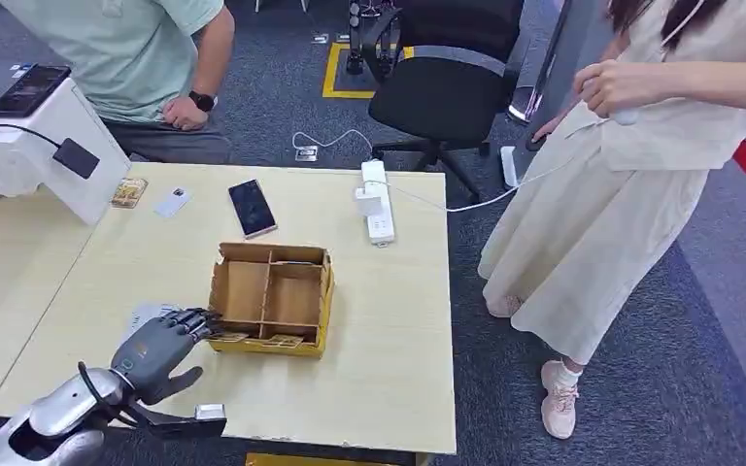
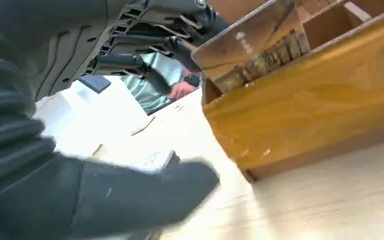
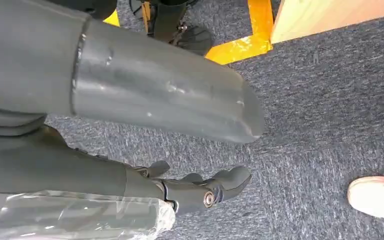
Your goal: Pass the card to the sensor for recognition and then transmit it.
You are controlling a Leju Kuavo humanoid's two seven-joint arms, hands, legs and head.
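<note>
Left hand (image 1: 160, 351) forward, fingers extended.

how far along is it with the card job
Early. Nothing looks done yet: no card is being held up to the white sensor stand. In hand: the left hand reaches its fingers into the near corner of the wooden box, where cards lie. Left: lifting a card, presenting it, passing it on.

The left robot hand (image 1: 167, 347) hides the box's (image 1: 272, 296) near-left corner, its fingertip contact unclear.
</note>
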